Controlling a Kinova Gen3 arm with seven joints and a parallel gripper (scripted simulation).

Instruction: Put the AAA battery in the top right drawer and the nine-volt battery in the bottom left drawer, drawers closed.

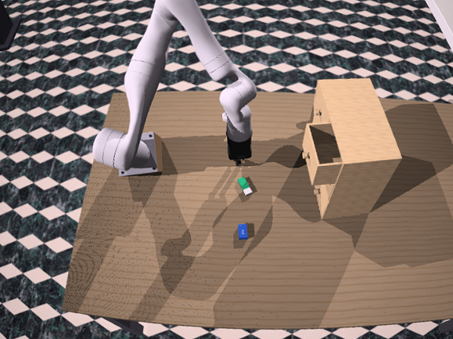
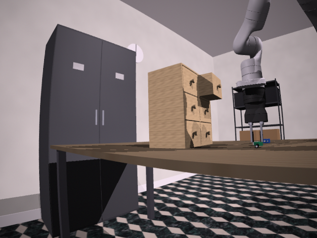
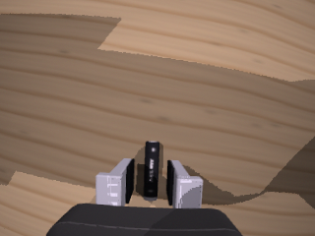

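The AAA battery is a small dark cylinder lying on the table, right between my fingers. My gripper is low over the table, with one finger on each side of the battery and a small gap on both sides; it is open. In the top view the gripper is left of the chest. The blue nine-volt battery lies nearer the table's front. The small wooden chest stands at the right with its top-row right drawer pulled out part way; it also shows in the exterior view. The other drawers are pushed in.
A green and white block lies on the table between the gripper and the nine-volt battery. The arm's base is bolted at the table's left. A dark cabinet and a shelf rack stand off the table.
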